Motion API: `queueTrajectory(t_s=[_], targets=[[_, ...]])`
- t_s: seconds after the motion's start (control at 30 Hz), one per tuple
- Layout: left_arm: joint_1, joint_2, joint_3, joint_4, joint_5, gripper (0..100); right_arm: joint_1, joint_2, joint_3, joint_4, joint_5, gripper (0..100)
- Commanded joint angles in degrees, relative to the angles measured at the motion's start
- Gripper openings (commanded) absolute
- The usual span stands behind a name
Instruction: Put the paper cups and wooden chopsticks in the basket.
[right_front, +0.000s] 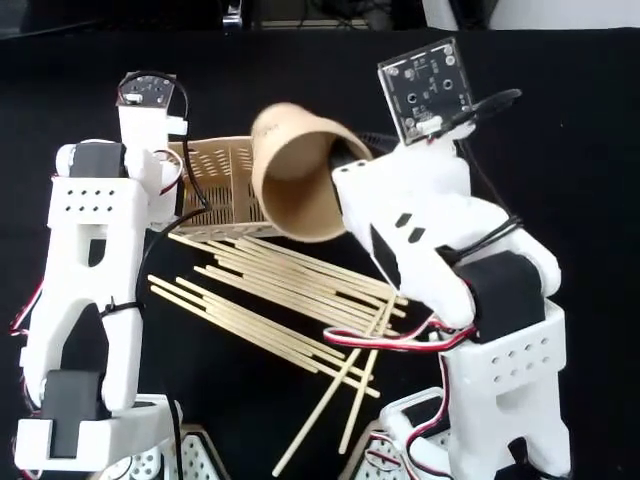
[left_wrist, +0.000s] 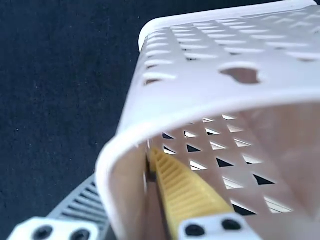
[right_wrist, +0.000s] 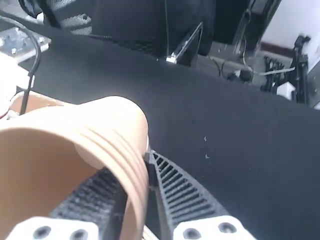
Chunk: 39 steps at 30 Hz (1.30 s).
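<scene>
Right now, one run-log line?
right gripper: clamps tan paper cup rim | left gripper: grips beige perforated plastic basket wall | pale wooden chopsticks: on black table

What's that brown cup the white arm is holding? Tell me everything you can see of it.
The paper cup is tan, with ridges near its rim like nested cups. It is raised off the table, tipped sideways, mouth toward the arm that holds it, by the basket. The right claw pinches its wall, one finger inside, one outside.
</scene>
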Motion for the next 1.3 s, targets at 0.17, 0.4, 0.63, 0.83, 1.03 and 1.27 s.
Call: queueTrajectory(t_s=[0.17, 0.4, 0.63, 0.83, 1.03, 1.27], targets=[[3.7, -0.8, 0.1, -0.4, 0.7, 5, -5.3, -1.0, 0.8, 2.5, 4.4, 1.2], [3.7, -0.9, -0.1, 1.0, 0.7, 5, -1.7, -1.1, 13.1, -8.3, 6.8, 1.2], [3.7, -0.9, -0.4, 1.0, 0.7, 5, 1.8, -1.1, 16.5, -11.7, 9.8, 1.2], [3.7, -0.8, -0.4, 0.8, 0.7, 5, 1.2, -0.9, 16.6, -13.1, 10.6, 1.2], [3.7, -0.8, -0.2, 0.9, 0.7, 5, -1.4, 4.5, 16.7, -12.5, 10.5, 3.1], [3.7, -0.8, -0.4, 0.9, 0.7, 5, -2.5, 3.6, 8.6, -7.6, 10.2, 17.3]])
